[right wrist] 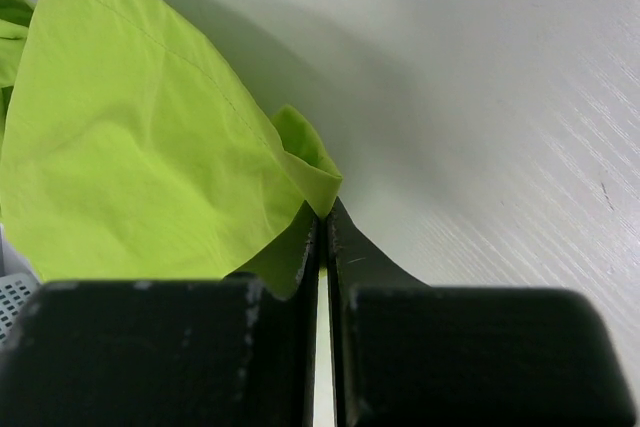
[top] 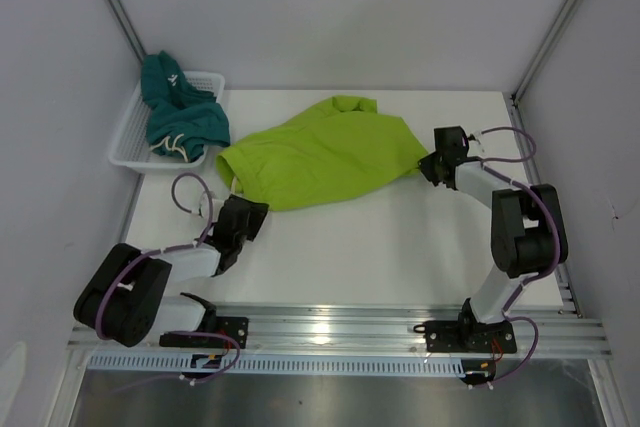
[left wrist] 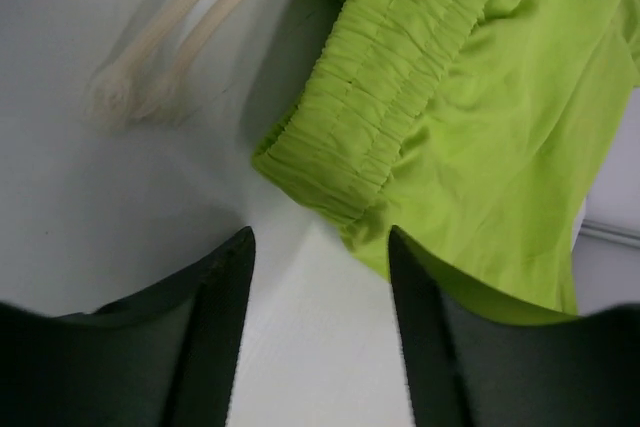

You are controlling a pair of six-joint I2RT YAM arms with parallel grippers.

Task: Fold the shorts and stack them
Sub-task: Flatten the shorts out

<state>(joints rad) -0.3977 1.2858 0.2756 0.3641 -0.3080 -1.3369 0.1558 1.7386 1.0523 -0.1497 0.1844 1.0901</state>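
Pinching lime shorts (top: 320,152), right fingers (top: 427,164); left fingers (top: 248,211) beside waistband (left wrist: 400,77).

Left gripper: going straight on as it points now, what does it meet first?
Probably the lime green shorts, at their waistband corner just ahead of the open jaws; depth is hard to judge.
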